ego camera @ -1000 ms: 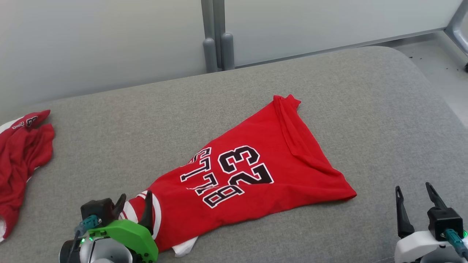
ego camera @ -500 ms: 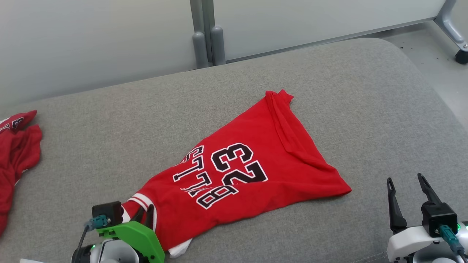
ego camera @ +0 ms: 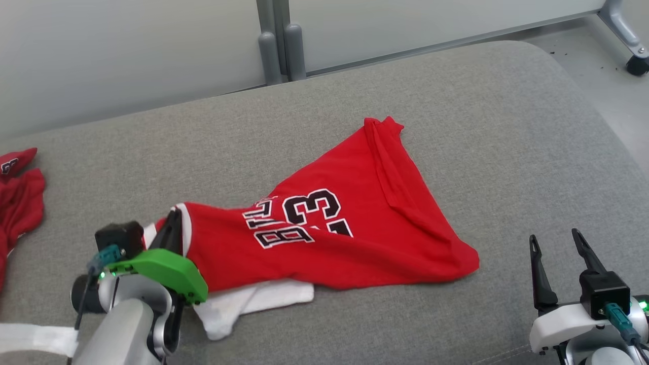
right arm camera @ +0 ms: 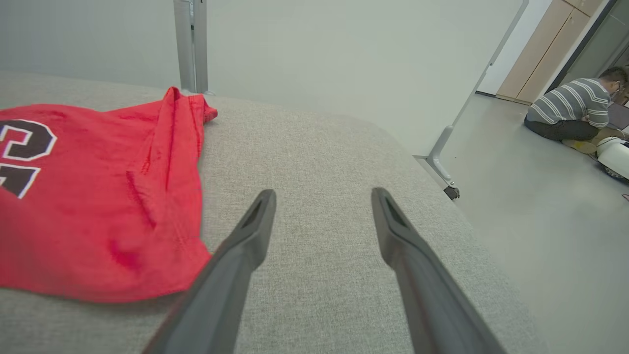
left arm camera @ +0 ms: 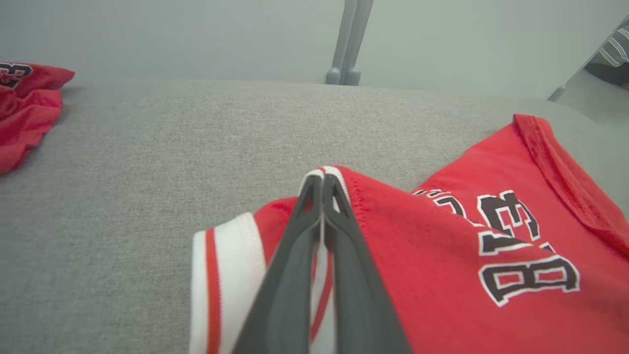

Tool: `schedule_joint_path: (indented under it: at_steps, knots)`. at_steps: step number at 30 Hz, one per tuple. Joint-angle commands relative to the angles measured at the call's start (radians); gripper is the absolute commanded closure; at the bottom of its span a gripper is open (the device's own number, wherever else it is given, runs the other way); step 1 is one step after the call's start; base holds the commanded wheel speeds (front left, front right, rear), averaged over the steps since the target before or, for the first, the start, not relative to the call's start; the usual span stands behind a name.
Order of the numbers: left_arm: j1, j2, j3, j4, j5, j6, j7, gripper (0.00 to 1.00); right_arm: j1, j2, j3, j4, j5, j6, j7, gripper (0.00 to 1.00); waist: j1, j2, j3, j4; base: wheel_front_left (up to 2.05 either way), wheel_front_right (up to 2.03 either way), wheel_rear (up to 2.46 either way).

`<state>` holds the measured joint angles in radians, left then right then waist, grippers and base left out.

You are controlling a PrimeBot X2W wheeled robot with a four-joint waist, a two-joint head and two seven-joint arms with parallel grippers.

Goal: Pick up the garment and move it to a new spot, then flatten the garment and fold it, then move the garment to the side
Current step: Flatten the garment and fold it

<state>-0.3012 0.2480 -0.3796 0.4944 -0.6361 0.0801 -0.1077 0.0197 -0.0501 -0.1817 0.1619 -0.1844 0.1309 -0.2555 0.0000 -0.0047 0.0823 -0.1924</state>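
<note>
The garment (ego camera: pixel 355 213) is a red jersey with black-and-white lettering and a white-and-red trimmed edge, lying on the grey cushion (ego camera: pixel 456 101). My left gripper (ego camera: pixel 175 223) is shut on the garment's trimmed edge and holds it raised, so the cloth folds over itself and a white inner layer (ego camera: pixel 248 304) shows beneath. In the left wrist view the two fingers (left arm camera: pixel 322 184) meet on the trim of the garment (left arm camera: pixel 467 255). My right gripper (ego camera: pixel 555 243) stands open at the lower right, off the garment's corner (right arm camera: pixel 98 196), with bare cushion between its fingers (right arm camera: pixel 322 196).
A second red garment (ego camera: pixel 15 203) lies crumpled at the cushion's far left edge. Behind the cushion stands a pale partition with a grey post (ego camera: pixel 276 40). To the right lies floor with a castered frame leg (ego camera: pixel 634 61). A person (right arm camera: pixel 575 110) sits on the floor far right.
My left gripper has shut on the garment's trimmed edge and moved it toward the partition, folding the lettering over. The head camera has shifted. The right gripper stays open.
</note>
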Motion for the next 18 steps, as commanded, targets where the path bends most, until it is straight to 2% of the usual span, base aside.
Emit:
schedule_joint_path:
  at_steps: [1,5,9,10,11,12,13,18]
  knots:
    - [-0.049,0.015,0.003,0.011,0.016,0.0,-0.014,1.0,-0.012,-0.001,0.003,-0.004,0.01,0.0,-0.002,0.0,0.0,0.0047,0.01,-0.008,0.0,0.0,0.0]
    - [-0.146,0.018,-0.01,0.05,0.054,-0.006,-0.038,1.0,-0.029,-0.001,0.012,0.0,0.014,0.0,-0.003,0.0,0.0,0.0047,0.027,-0.027,0.0,0.0,0.0]
    - [-0.223,-0.013,-0.028,0.126,0.062,-0.017,-0.041,1.0,-0.043,-0.001,0.018,0.009,0.018,0.0,-0.004,0.0,0.0,0.0047,0.039,-0.046,0.0,0.0,0.0]
    - [-0.237,-0.02,-0.029,0.153,0.059,-0.019,-0.044,0.89,-0.046,-0.001,0.02,0.011,0.018,0.0,-0.004,0.0,0.0,0.0047,0.04,-0.05,0.0,0.0,0.0]
    - [-0.251,-0.023,-0.03,0.18,0.063,-0.019,-0.05,0.59,-0.05,-0.001,0.024,0.014,0.019,0.0,-0.004,0.0,0.0,0.0047,0.042,-0.055,0.0,0.0,0.0]
    - [-0.263,-0.025,-0.033,0.207,0.068,-0.02,-0.06,0.09,-0.052,-0.001,0.027,0.016,0.02,0.0,-0.005,0.0,0.0,0.0047,0.043,-0.059,0.0,0.0,0.0]
    - [-0.272,-0.033,-0.034,0.229,0.066,-0.024,-0.07,0.0,-0.053,-0.001,0.029,0.019,0.022,0.0,-0.005,0.0,0.0,0.0047,0.045,-0.062,0.0,0.0,0.0]
    - [-0.284,-0.056,-0.032,0.301,0.06,-0.054,-0.127,0.0,-0.039,-0.001,0.019,0.027,0.026,0.0,-0.007,0.0,0.0,0.0047,0.033,-0.041,0.0,0.0,0.0]
